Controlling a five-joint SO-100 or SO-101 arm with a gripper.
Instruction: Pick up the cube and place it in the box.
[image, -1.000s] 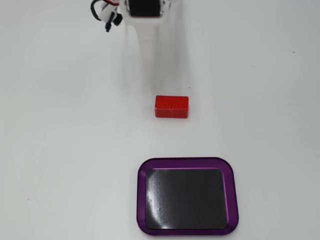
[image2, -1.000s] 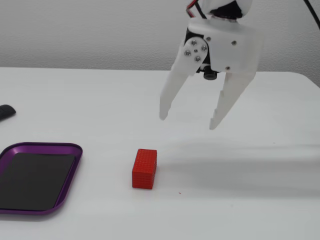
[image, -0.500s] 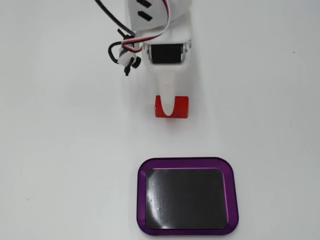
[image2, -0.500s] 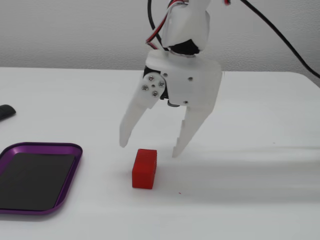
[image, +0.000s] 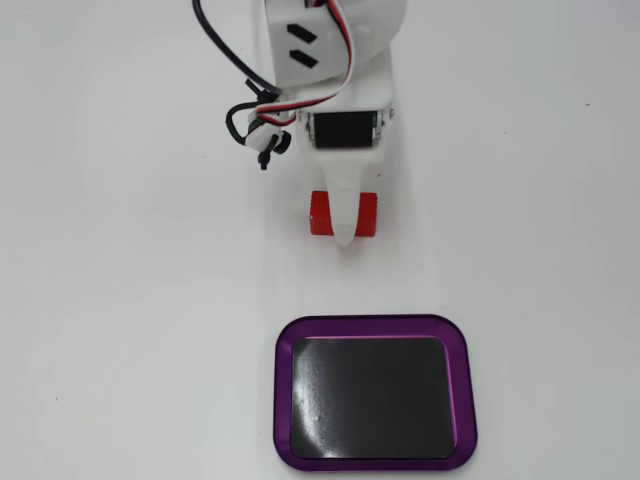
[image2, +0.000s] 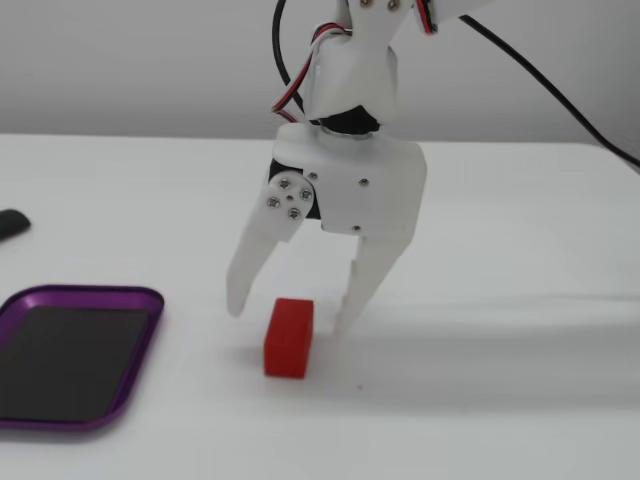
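Partly behind the white tool (image: 345, 238), the cube's (image: 321, 212) middle.

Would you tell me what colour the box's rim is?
Glossy purple, around a black bottom; the box shows best in a fixed view from above.

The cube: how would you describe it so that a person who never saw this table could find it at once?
Start from the white arm over the white table. The cube lies directly below its open gripper, between the fingertips, apart from the box. It is the only red thing here: a small block, far smaller than the purple-rimmed, black-bottomed box.
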